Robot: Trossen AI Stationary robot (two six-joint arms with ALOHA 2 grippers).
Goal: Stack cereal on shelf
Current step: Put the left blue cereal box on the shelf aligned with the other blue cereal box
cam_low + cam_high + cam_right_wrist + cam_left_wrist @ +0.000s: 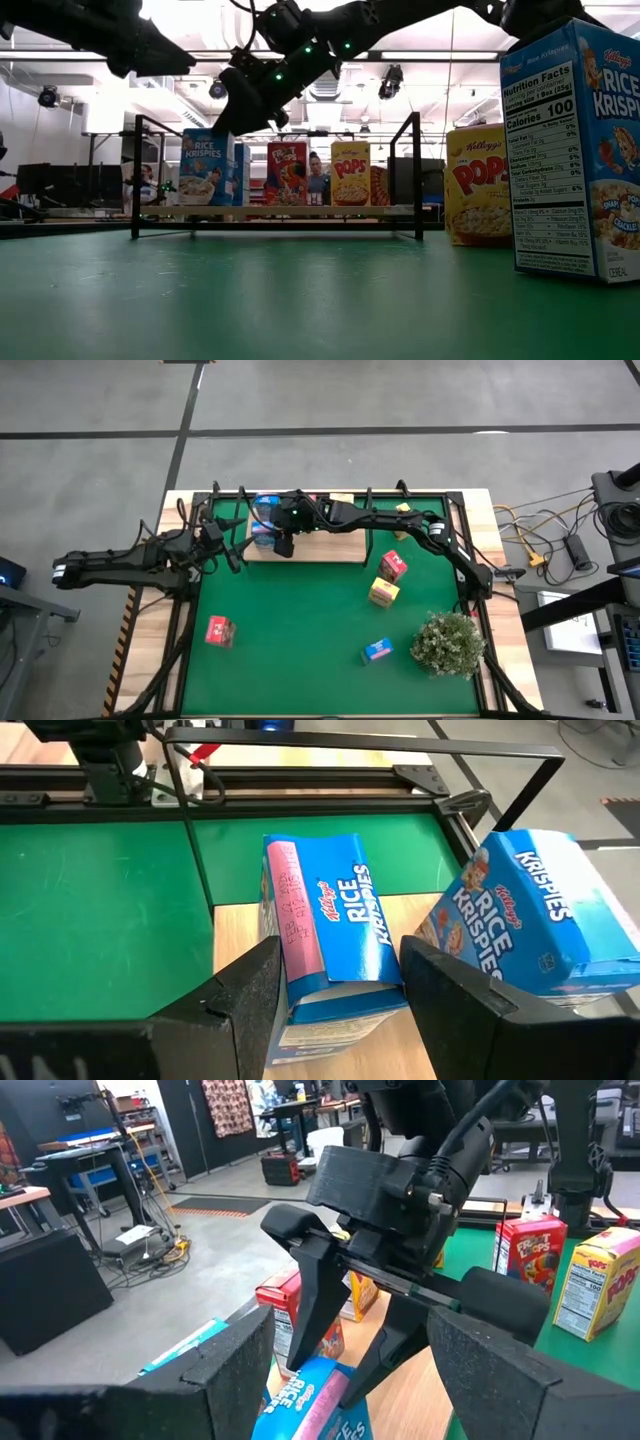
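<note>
The light-wood shelf (330, 548) stands on thin black posts at the far side of the green mat. On its board stand two blue cereal cartons (335, 930) (535, 910), a pink-red one (287, 172) and a yellow one (350, 172). My right gripper (340, 955) is part shut over the shelf's left end. Its fingers stand on either side of the upright blue carton (310, 1400), near its top, and grip it. My left gripper (228, 550) is open just left of the shelf and holds nothing.
Loose cartons lie on the mat: pink-red (220, 631) near left, pink-red (392, 566) and yellow (384, 592) right of centre, and blue (377, 650) near right. A bushy plant (450, 642) fills the near right corner. The black frame (455, 520) rims the table.
</note>
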